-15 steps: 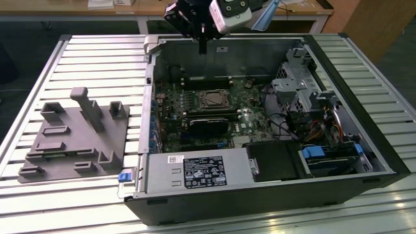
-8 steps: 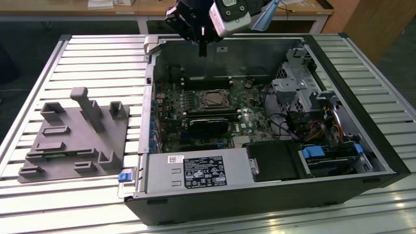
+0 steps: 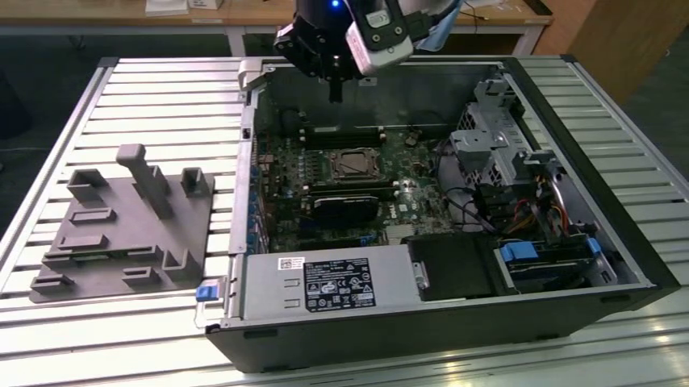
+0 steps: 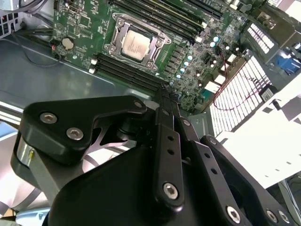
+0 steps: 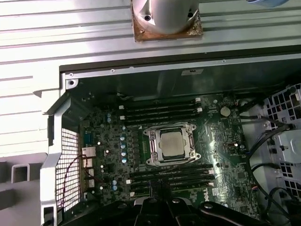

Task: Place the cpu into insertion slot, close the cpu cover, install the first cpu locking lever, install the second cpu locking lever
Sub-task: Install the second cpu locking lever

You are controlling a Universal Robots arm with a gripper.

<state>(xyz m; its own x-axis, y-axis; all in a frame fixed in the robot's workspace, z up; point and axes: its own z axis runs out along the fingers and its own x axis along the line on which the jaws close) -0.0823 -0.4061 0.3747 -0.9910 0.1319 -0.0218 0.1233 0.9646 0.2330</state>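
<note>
The cpu (image 3: pixel 350 165) (image 4: pixel 136 43) (image 5: pixel 171 143) lies flat in the insertion slot (image 5: pixel 151 161) on the green motherboard, its silver top showing. The cpu cover (image 4: pixel 151 55) (image 5: pixel 190 141) rests down around it as a metal frame. My gripper (image 3: pixel 336 93) (image 4: pixel 169 95) hangs above the motherboard, over the socket and the memory slots. Its two dark fingers (image 4: pixel 165 141) stand together, shut, with nothing between them. The locking levers lie flat along the socket's sides.
Long black memory slots (image 5: pixel 160 113) flank the socket. A black card (image 3: pixel 344 208) sits in front of it. The power supply (image 3: pixel 323 284) and drive cage (image 3: pixel 501 153) fill the case's near and right sides. A grey fixture plate (image 3: pixel 119 234) lies on the slatted table at the exterior view's left.
</note>
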